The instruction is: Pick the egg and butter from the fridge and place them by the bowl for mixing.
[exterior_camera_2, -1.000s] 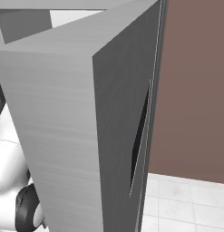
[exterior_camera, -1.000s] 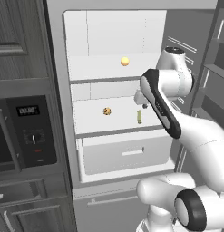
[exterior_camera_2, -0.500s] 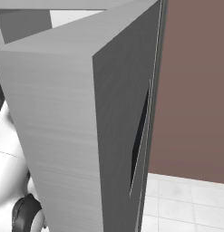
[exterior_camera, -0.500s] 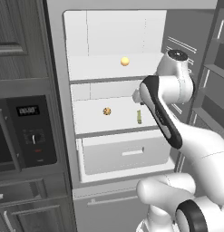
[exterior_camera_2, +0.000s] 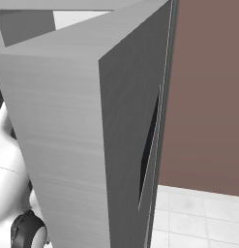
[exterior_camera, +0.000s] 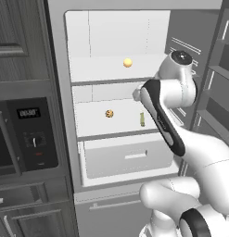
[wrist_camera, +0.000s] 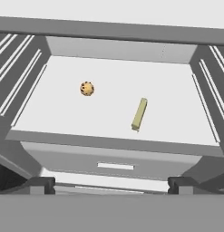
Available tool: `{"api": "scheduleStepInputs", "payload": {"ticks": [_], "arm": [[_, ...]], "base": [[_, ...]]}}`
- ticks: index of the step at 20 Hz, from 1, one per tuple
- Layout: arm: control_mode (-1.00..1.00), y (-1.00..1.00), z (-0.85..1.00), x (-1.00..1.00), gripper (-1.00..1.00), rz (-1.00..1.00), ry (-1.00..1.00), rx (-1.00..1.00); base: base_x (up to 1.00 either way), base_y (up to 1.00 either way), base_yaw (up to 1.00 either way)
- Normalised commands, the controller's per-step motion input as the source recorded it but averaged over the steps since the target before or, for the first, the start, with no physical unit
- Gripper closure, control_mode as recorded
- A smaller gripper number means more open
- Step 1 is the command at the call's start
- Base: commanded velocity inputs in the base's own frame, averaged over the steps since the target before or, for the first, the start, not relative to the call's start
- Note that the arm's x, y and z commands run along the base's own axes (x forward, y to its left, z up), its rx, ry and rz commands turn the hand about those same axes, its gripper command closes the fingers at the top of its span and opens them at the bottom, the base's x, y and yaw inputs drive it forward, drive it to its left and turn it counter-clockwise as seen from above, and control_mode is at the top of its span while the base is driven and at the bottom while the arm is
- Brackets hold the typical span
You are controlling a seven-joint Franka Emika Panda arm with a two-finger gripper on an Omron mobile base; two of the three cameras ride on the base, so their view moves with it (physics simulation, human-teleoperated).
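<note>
**Butter not yet lined up for a side grasp**

The gripper (wrist_camera: 111, 185) is held wide apart and empty above the middle shelf of the fridge (exterior_camera: 79, 152). The butter (wrist_camera: 139, 113) lies right of the speckled cookie (wrist_camera: 87, 88); the egg (exterior_camera: 128, 62) rests one shelf higher. Butter is judged light, soft and slippery, best pinched across its narrow sides.

1. Dark wood-grain cabinets (exterior_camera: 18, 28) at left, drawers below.
2. Built-in dark oven unit (exterior_camera: 30, 134) w/ display, under the upper cabinet.
3. Brown wall (exterior_camera_2: 208, 92) at right.
4. White tile floor (exterior_camera_2: 198, 223) below wall.
5. Light flat, even.
</note>
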Motion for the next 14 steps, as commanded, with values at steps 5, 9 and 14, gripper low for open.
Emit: {"api": "scheduleStepInputs", "payload": {"ticks": [5, 9, 14], "arm": [[-1.00, 0.02, 0.45, 0.21, -1.00, 0.00, 0.00, 0.00], [-1.00, 0.01, 0.32, 0.34, -1.00, 0.00, -0.05, 0.00], [-1.00, 0.00, 0.11, 0.38, -1.00, 0.00, -0.39, 0.00]], "base": [[0.00, 0.00, 0.00], [0.00, 0.00, 0.00], [0.00, 0.00, 0.00]]}}
